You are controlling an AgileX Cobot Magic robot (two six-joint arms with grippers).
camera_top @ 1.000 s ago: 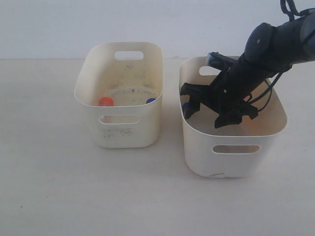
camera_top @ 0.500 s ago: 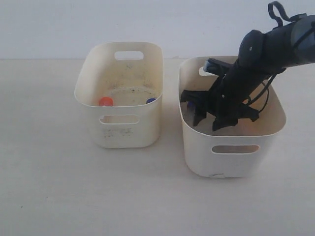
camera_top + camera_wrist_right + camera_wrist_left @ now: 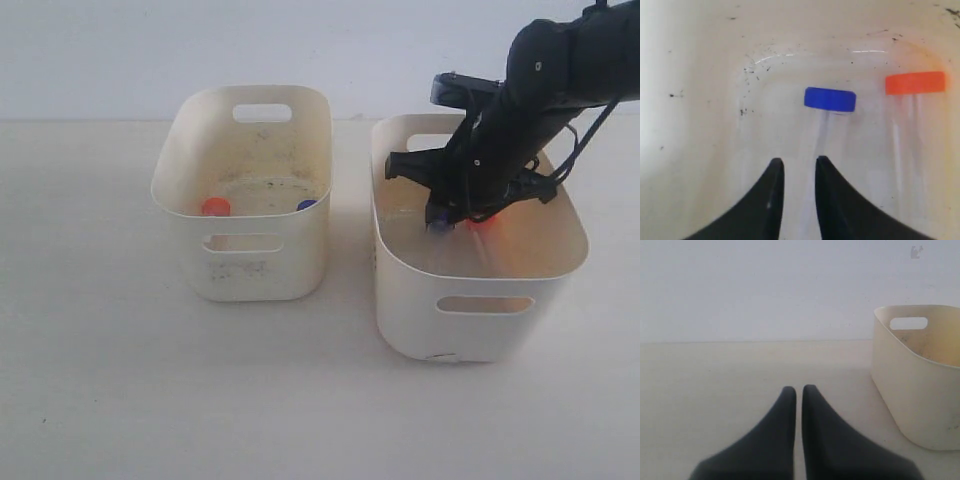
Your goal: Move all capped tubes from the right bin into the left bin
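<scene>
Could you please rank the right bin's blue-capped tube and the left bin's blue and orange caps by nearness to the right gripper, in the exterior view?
1. Blue-capped tube, right bin, at the right gripper.
2. Blue cap, left bin, right side.
3. Orange cap, left bin, left side.

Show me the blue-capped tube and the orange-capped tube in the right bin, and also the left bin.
blue-capped tube (image 3: 830,99): right wrist view, on its blue cap.
orange-capped tube (image 3: 915,82): right wrist view, on its orange cap.
left bin (image 3: 290,268): exterior view, on its front wall.
</scene>
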